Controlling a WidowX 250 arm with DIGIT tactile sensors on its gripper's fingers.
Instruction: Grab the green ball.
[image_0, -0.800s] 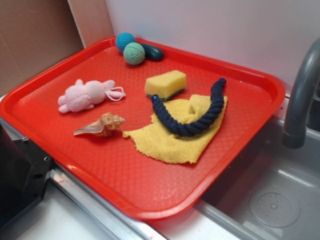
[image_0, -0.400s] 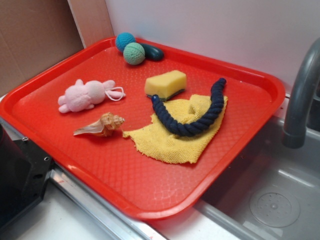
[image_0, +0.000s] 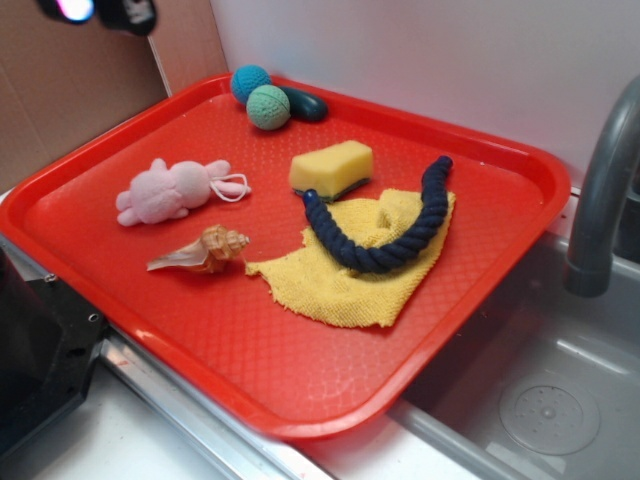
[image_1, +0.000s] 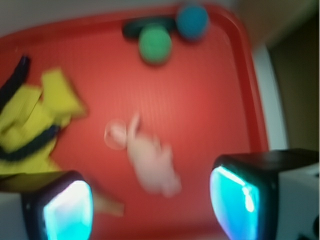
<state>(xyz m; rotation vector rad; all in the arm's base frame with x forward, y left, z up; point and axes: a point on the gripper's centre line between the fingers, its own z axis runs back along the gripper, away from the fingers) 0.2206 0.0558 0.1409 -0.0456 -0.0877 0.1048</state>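
Wrist view, blurred: the tool hangs high over the left part of the red tray, pointing down, its two fingers spread wide with nothing between them. In the exterior view only a dark piece of the arm shows at the top left corner, above and outside the tray's left rim. Nearest on the tray lies the yellow cloth, the seashell just left of it; a navy rope curves across the cloth. Behind the shell lies the pink plush toy, directly below the tool in the wrist view. The yellow sponge sits mid-tray. The green ball rests at the far corner, touching the teal-blue ball behind it and a dark oblong object beside it, well apart from the tool.
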